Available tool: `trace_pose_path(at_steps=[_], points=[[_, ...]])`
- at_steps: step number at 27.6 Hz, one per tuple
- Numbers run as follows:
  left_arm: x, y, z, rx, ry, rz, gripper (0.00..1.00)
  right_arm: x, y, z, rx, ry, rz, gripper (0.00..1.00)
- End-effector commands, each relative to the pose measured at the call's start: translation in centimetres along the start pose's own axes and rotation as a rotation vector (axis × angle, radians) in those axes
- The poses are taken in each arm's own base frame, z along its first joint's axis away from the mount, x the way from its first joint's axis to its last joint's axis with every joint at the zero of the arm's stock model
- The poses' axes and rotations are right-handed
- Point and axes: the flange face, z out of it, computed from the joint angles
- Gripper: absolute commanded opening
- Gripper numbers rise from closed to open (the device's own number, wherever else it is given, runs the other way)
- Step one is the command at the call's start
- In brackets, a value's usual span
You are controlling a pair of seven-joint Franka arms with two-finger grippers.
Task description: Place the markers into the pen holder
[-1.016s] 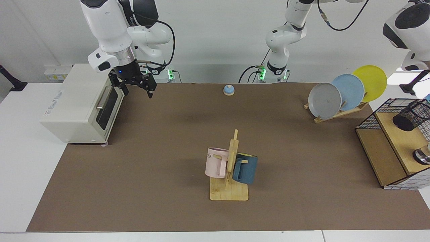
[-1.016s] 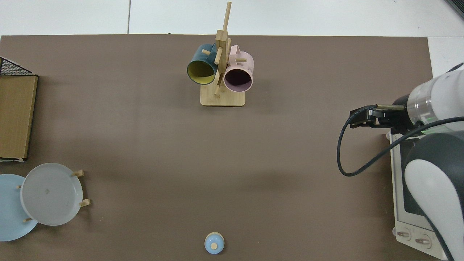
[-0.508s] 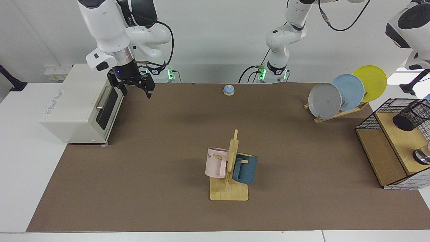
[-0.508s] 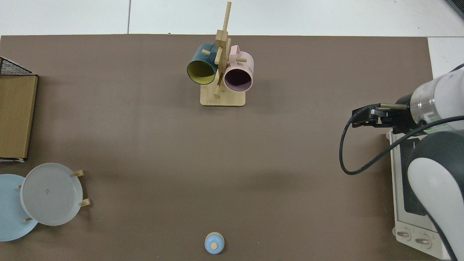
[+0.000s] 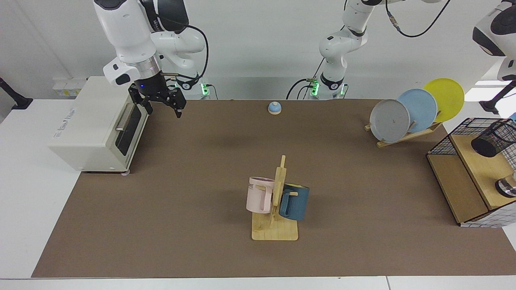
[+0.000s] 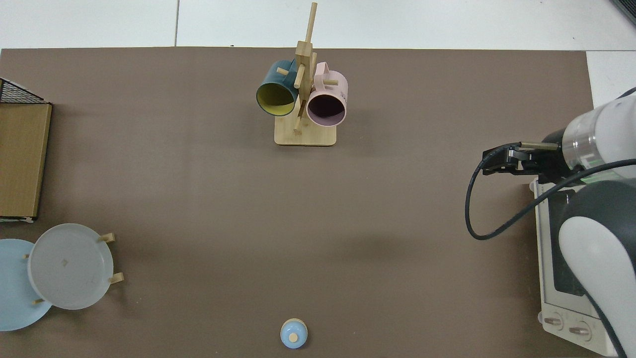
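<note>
The pen holder (image 5: 492, 139), a black wire-mesh cup, leans on the upper wooden board of the shelf at the far right of the facing view; the top view does not reach it. No markers show in either view. My right gripper (image 5: 162, 110) hangs open and empty above the mat's back corner, just in front of the toaster oven's door, and the top view shows the right gripper (image 6: 493, 161) at the right. Only a white link of my left arm (image 5: 495, 32) shows at the upper right; its gripper is out of view.
A white toaster oven (image 5: 96, 125) stands by the right gripper. A wooden mug tree (image 5: 276, 201) with a pink and a blue mug is mid-table. A plate rack (image 5: 407, 114), a small blue bell (image 5: 274, 107) and the wire-and-wood shelf (image 5: 455, 181) are also there.
The right gripper has not moved. The left arm's link at the upper right has moved outward.
</note>
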Motion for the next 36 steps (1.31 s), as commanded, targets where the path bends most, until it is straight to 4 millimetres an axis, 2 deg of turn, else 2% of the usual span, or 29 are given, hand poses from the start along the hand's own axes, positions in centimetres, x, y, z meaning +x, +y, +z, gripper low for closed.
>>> trace_pose_path(at_steps=[1,7,15,23,29,36], points=[[0.9,1.0,3.0,-0.028,0.044,-0.004,0.0,0.0,0.0,-0.4,0.013,0.0,0.016,1.0],[3.8,1.7,3.8,-0.054,0.08,0.035,0.0,0.0,0.0,-0.4,0.013,0.0,0.016,1.0],[5.8,2.5,4.0,-0.083,0.112,0.075,0.0,-0.1,-0.1,-0.4,0.013,0.0,0.015,1.0],[6.2,3.0,4.8,-0.099,0.12,0.096,0.0,0.0,0.0,-0.4,0.013,0.0,0.016,1.0],[6.9,4.0,6.4,-0.119,0.128,0.106,0.0,0.0,0.0,-0.4,0.013,0.0,0.016,1.0],[6.8,3.7,6.5,-0.116,0.126,0.099,0.0,0.0,0.1,-0.4,0.013,0.0,0.018,1.0]])
